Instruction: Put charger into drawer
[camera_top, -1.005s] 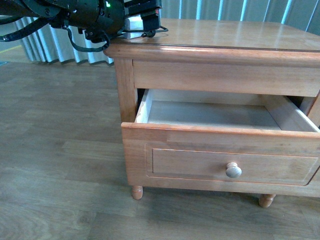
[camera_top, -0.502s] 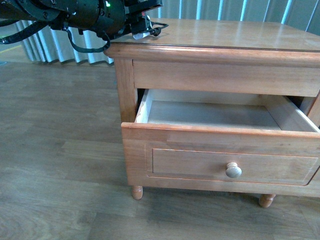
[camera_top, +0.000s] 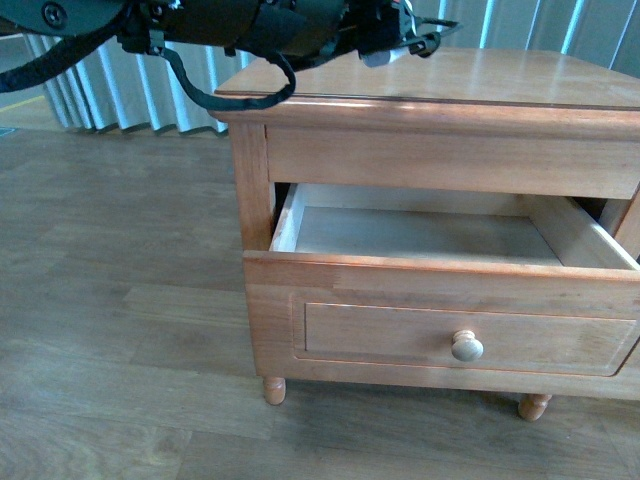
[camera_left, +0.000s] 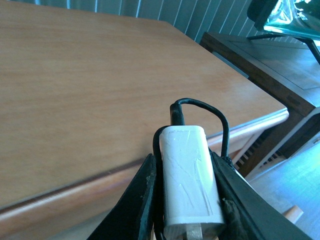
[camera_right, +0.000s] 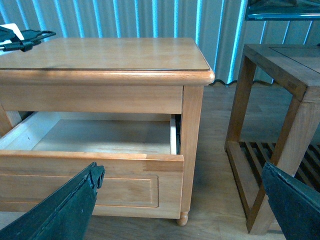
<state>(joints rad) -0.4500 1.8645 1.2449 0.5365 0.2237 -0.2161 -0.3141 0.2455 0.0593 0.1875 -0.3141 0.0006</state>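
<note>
Farther across than half a second ago, the left arm (camera_top: 230, 25) now reaches over the cabinet (camera_top: 450, 150), past the left corner where it was before. That light wooden cabinet has a bare tabletop (camera_top: 520, 80), and below it the drawer (camera_top: 440, 268) is pulled out, its pale inside showing. The left hand (camera_left: 184, 165) hangs above the front of the tabletop, its two dark fingers (camera_left: 142, 197) clamped on the sides of the white charger (camera_left: 189, 180), which is in the air and not in the drawer. The right hand (camera_right: 181, 172) faces the drawer with its fingers spread wide, holding nothing. A thin black cable (camera_left: 216, 114) loops out of the charger's end. One round pale knob (camera_top: 466, 346) sits on the drawer front.
</note>
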